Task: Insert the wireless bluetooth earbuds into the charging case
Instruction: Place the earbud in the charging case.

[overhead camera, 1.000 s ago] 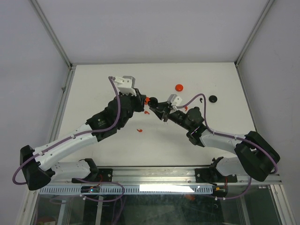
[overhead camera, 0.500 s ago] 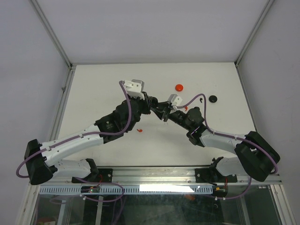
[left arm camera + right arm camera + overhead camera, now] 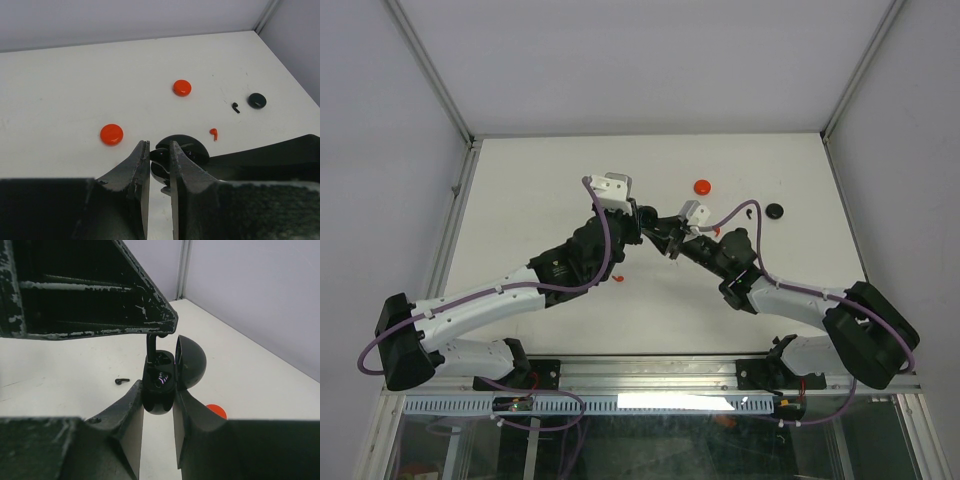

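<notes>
Surface: white table [image 3: 520, 180], enclosed by pale walls on three sides.
Right gripper [image 3: 158, 390]: fingers closed on the lower shell of the charging case [image 3: 161, 380], holding it off the table with its lid hinged open to one side.
Left gripper [image 3: 159, 145]: fingers pinched nearly together on a held black earbud [image 3: 151, 347]. In the right wrist view its stem hangs straight down from the fingertips.
Held earbud position: directly above the open case, its lower end at or just inside the cavity. Whether it is seated cannot be told.
Change: over the last second the left arm edged rightward, its fingertips already close to the case. The right arm has not moved and neither grip has altered.
Meaning for task: approach is complete and the insertion step is probably under way. A short descent and release appear to remain.
Risk: a stem misaligned with its socket may jam on the rim.
Loose red earbud [image 3: 214, 133]: on the table just beyond the case.
Loose black earbud [image 3: 235, 107]: farther out, near the black disc [image 3: 257, 100].
Red discs [image 3: 111, 134] [image 3: 182, 88]: lying flat beyond the grippers, well apart from each other.
</notes>
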Controlling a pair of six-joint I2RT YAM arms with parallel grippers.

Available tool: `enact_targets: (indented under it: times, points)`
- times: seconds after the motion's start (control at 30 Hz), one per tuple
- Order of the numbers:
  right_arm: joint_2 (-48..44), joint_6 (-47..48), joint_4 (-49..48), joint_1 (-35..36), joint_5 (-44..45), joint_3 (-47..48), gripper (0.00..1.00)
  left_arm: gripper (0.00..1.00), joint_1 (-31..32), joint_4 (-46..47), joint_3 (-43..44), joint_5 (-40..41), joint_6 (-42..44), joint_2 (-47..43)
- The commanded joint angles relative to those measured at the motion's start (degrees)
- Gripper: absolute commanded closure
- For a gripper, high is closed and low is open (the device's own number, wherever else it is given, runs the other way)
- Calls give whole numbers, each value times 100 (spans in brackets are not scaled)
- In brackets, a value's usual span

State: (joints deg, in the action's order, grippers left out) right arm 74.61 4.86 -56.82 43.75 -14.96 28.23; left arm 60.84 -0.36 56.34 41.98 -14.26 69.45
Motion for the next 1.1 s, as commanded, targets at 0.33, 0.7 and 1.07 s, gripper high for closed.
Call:
enact_targets:
  times: [0.33,0.7,1.07]
  points:
    - [-306,41,-283,27,47,9,100,91,110,325,42,116,198,106]
    - [-377,41,-277,29,87,19,100,82,207,292,2,106,229,176]
    - [-431,57,-228,29,147,-42,100,57,216,-438,235,65,-279,-46]
